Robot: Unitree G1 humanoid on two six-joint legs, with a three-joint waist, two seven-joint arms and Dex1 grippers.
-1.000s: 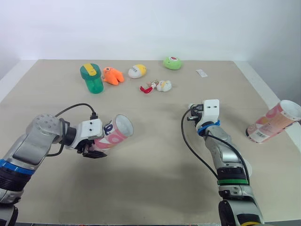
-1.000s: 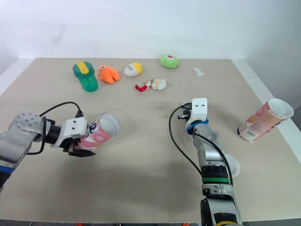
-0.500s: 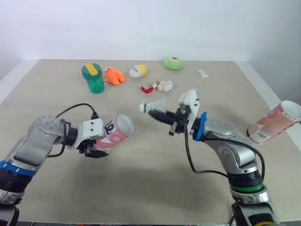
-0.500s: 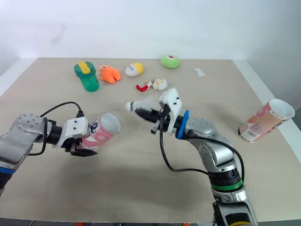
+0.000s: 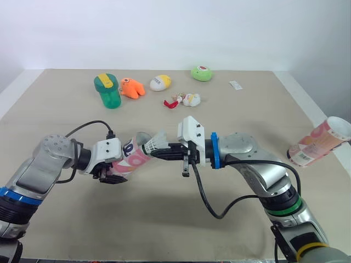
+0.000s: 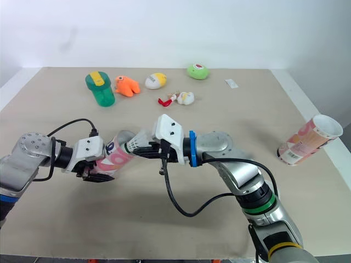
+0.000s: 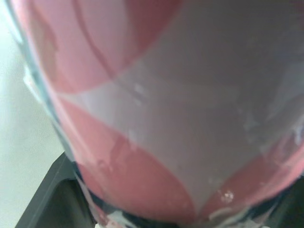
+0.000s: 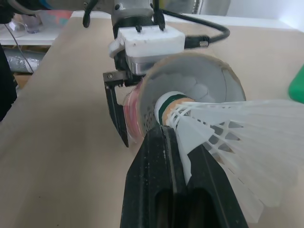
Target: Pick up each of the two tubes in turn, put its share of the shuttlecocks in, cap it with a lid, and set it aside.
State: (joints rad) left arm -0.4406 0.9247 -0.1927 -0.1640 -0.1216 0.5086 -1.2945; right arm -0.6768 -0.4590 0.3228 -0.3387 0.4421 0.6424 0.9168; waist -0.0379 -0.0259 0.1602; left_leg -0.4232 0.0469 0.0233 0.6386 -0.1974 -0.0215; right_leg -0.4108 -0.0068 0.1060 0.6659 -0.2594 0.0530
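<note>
At the mouth of the tube (image 5: 131, 158) in my left jaws, my right jaws pinch a shuttlecock (image 5: 156, 144), level, cork inward.

Text, labels — nothing legible

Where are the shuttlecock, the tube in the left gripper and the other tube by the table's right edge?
shuttlecock (image 8: 223, 135), right wrist view, white feather skirt.
held tube (image 5: 131, 158), left eye view, pink side wall.
other tube (image 5: 319, 141), left eye view, middle of its side.
</note>
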